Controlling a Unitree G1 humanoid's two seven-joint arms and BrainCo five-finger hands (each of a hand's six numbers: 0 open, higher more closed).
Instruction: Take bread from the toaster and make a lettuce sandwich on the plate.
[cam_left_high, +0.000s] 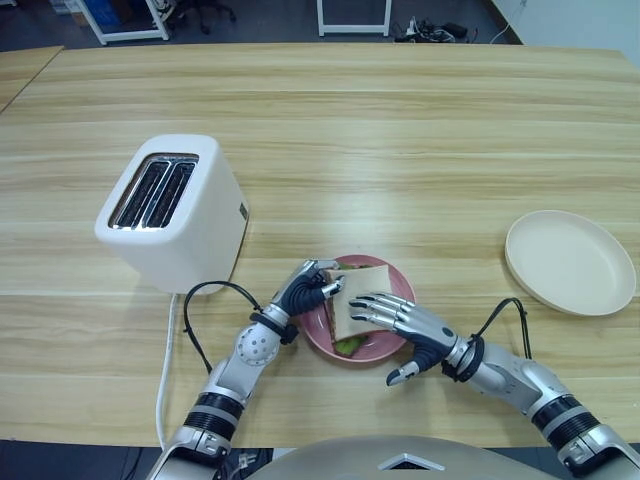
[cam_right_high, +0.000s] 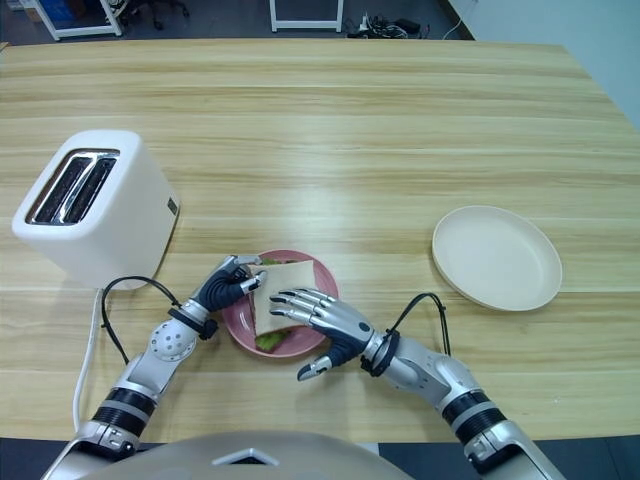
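Wooden counter (cam_left_high: 400, 150) seen from above. Nearest you, your right hand (cam_left_high: 400, 318) lies open, spread flat on the top slice of bread (cam_left_high: 367, 283). The slice rests on lettuce (cam_left_high: 348, 346) on the pink plate (cam_left_high: 372, 358). Your left hand (cam_left_high: 312, 287) touches the slice's left edge; whether it grips is unclear. Beyond, on the left, stands the toaster (cam_left_high: 185, 225); to the right, a cream plate (cam_left_high: 570, 262). Any sideways drag as you lift away could slide the slice off the lettuce or skid the plate.
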